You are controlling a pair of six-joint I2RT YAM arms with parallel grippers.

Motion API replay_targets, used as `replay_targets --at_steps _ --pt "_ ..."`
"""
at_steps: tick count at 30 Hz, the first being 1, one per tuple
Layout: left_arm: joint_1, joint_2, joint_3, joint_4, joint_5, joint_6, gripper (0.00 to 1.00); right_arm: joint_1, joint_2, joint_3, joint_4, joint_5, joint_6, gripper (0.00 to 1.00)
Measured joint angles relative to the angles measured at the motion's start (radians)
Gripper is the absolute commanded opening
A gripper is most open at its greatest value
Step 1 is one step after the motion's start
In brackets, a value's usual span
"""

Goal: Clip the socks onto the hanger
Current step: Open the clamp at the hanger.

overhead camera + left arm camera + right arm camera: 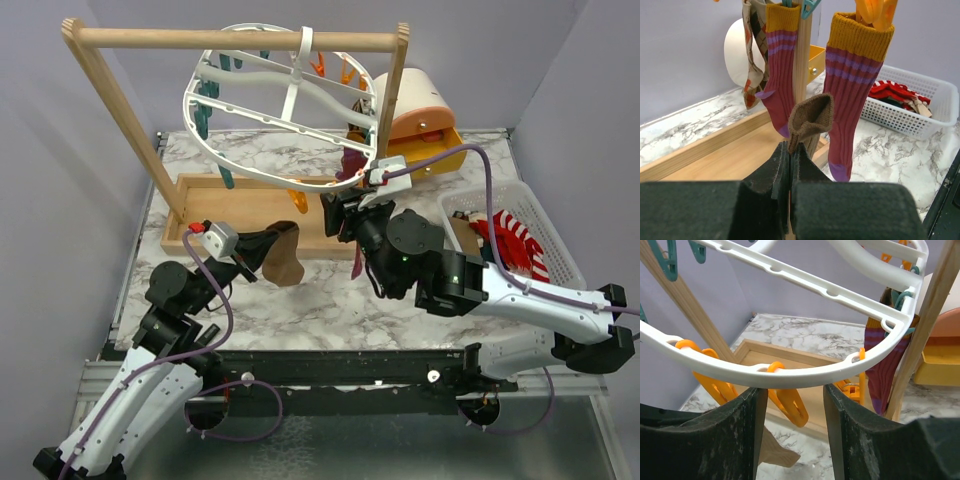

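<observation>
The left gripper [790, 170] has its fingers pinched tight on a limp tan-brown fabric sock [812, 117], held up below the white plastic oval hanger [740, 371]. It looks light and floppy; I'd feed its cuff. The right gripper [792, 390], fingers wide, points towards an orange plastic clip [790, 409] under the rim.

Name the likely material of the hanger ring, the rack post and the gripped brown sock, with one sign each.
Hanger ring: probably plastic, smooth white, moulded holes. Rack post: likely wood, pale, faint grain. Brown sock in the left gripper: knitted fabric, soft folds.
</observation>
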Motion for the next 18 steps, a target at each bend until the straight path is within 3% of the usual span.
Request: replay_targets --at_steps 5,18 --pt "0.0 0.0 -0.008 0.001 0.0 0.0 0.0 0.0 0.017 0.0 -0.001 0.004 0.01 0.58" --pt "0.0 -0.003 -0.018 0.008 0.0 0.0 0.0 0.0 0.004 0.037 -0.16 -0.064 0.153 0.54"
